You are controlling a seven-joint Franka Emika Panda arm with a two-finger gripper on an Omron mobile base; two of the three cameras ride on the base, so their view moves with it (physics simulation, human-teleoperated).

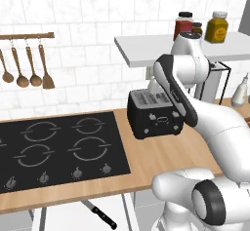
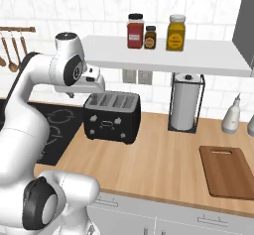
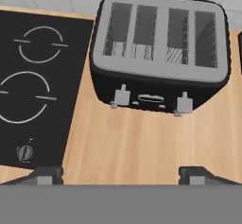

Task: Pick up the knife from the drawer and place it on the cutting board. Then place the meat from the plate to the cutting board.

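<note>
While above the toaster (image 3: 158, 53), claw (image 3: 120, 175) wide apart.

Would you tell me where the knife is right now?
In the left base view, the knife lies low in the open drawer, below the counter edge beneath the cooktop.

Toaster (image 1: 155, 112) sits dead centre on the wooden counter (image 1: 161, 159), black cooktop (image 1: 58, 149) at its nine o'clock. Down at six o'clock, the knife (image 1: 100, 215) lies in the drawer (image 1: 73, 218), black handle pointing toward five o'clock. Wooden spoons (image 1: 24, 64) hang at ten.
</note>
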